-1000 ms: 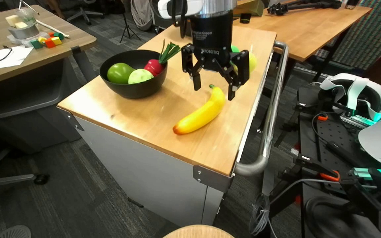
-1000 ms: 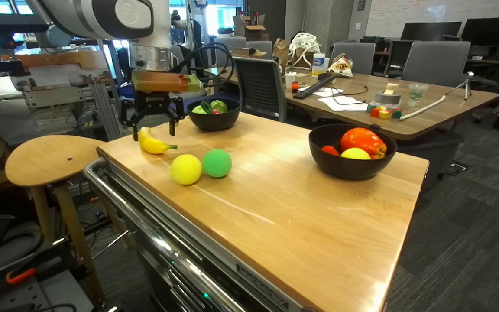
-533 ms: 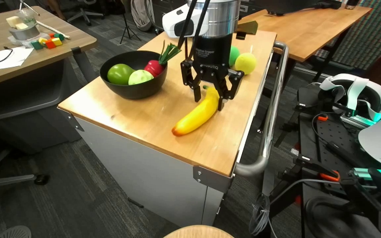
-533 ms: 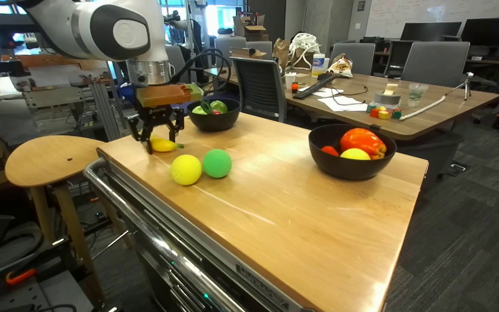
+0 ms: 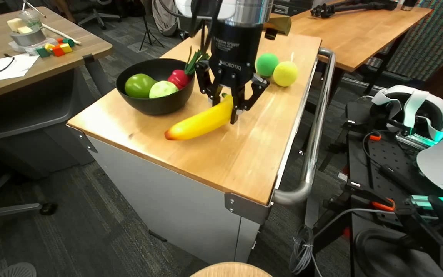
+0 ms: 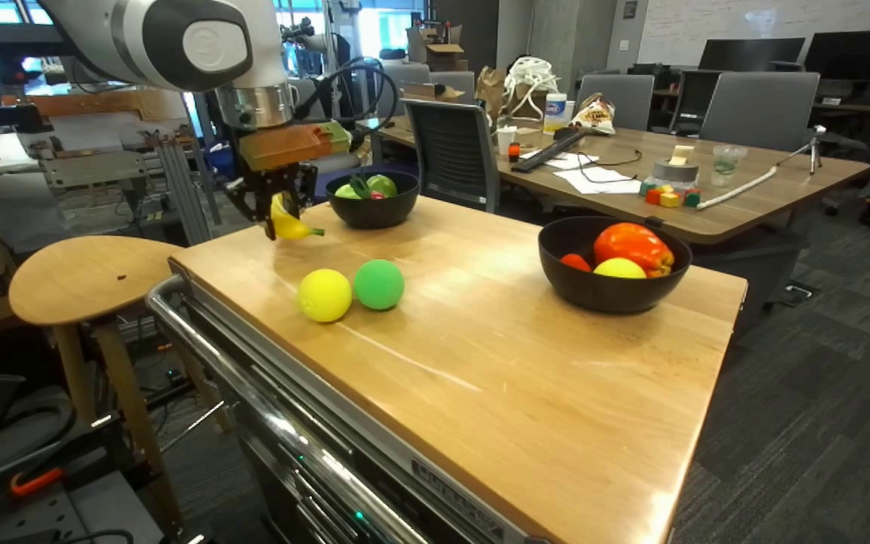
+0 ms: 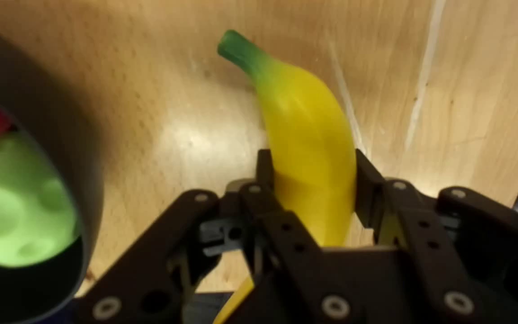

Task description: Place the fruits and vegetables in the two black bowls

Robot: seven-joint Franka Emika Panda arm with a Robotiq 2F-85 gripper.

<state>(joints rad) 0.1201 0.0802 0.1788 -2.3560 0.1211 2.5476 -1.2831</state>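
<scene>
Wrist view: your fingers (image 7: 369, 193) pinch the banana (image 7: 308, 126) across its width, near the radish bowl (image 7: 63, 139), probably because only that narrow span fits between them. Gripped toward one end, it could droop or catch on that bowl. The green ball (image 5: 267, 64) and yellow ball (image 5: 285, 74) sit well apart from the bowl, presumably left for later pickup.

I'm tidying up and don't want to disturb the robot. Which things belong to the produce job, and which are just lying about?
Job:
gripper, closed on the banana
black bowl with radish, green fruit, pale dimpled fruit
other bowl with orange-red piece, yellow fruit, small red piece
loose yellow ball and green ball, probably

Lying about, apparently:
tape roll
coloured blocks
clear cup
</scene>
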